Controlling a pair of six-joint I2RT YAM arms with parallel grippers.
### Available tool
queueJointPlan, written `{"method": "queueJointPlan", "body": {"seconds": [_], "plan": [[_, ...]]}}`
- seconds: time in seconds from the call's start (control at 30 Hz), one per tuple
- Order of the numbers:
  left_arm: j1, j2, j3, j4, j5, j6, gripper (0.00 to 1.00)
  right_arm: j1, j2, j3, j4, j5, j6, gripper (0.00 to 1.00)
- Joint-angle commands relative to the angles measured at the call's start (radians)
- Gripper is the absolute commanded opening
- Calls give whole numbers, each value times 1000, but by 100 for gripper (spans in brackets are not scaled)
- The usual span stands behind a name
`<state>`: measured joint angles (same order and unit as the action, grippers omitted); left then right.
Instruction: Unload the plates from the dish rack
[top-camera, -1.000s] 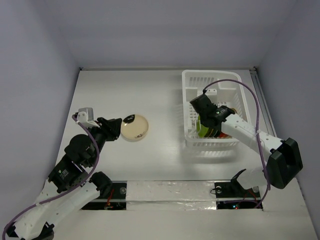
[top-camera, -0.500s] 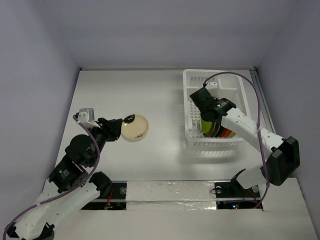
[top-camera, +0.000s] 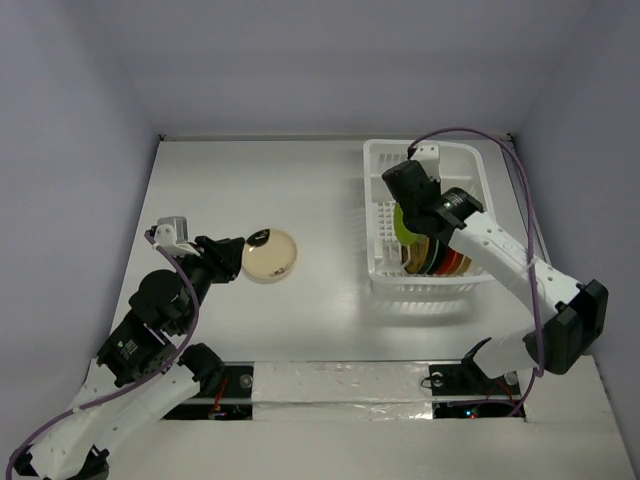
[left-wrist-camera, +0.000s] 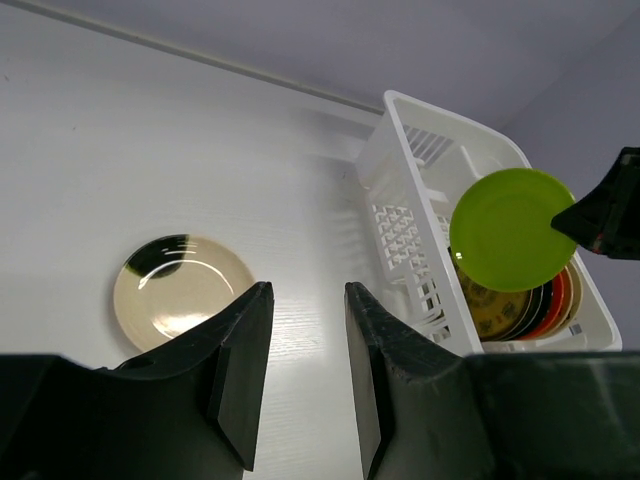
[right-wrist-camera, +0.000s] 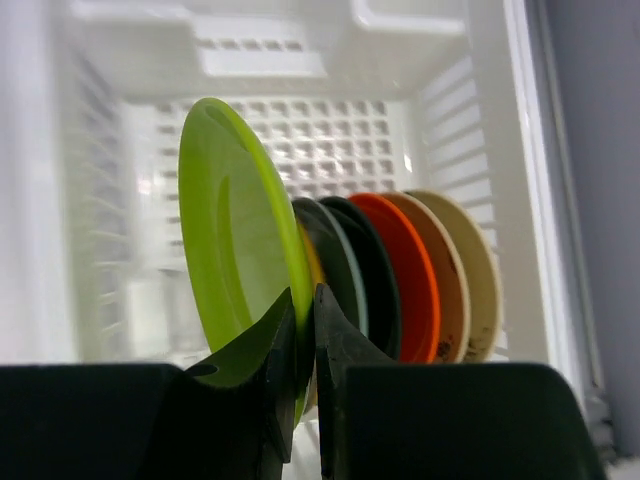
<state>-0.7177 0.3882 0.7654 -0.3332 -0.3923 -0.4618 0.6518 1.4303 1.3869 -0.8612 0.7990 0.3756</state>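
The right claw (right-wrist-camera: 305, 310) is clenched on the lower rim of a lime green plate (right-wrist-camera: 235, 250), one finger on each face. It holds the plate on edge, higher than the others. Just behind the claw's plate, the remaining plates (right-wrist-camera: 375, 270) stand on edge in a tight row: dark ones, then an orange-red one (right-wrist-camera: 415, 270), then a beige one (right-wrist-camera: 470, 280). All of them sit in the white dish rack (top-camera: 380, 160), whose lattice walls stand below the claw's catch.

Well apart across the desk (top-camera: 240, 180), the left claw (left-wrist-camera: 307, 300) hangs released, its fingers spread with nothing between them. A cream plate (left-wrist-camera: 180, 290) lies flat on the desk just beyond its fingertips, a little to their left.
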Motion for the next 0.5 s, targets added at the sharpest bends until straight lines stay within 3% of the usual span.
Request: {"method": "queueJointPlan", "body": {"seconds": [0.0, 0.1, 0.23, 0.47], "plan": [[15, -9, -3, 42, 0, 14, 32, 66, -137, 89, 134, -53, -38, 0], [15, -6, -2, 46, 0, 14, 32, 121, -163, 71, 259, -122, -52, 0], [35, -3, -3, 49, 4, 14, 32, 144, -133, 8, 437, -327, -14, 0], [44, -5, -3, 54, 7, 15, 32, 196, 93, 15, 742, -648, 121, 0]]}}
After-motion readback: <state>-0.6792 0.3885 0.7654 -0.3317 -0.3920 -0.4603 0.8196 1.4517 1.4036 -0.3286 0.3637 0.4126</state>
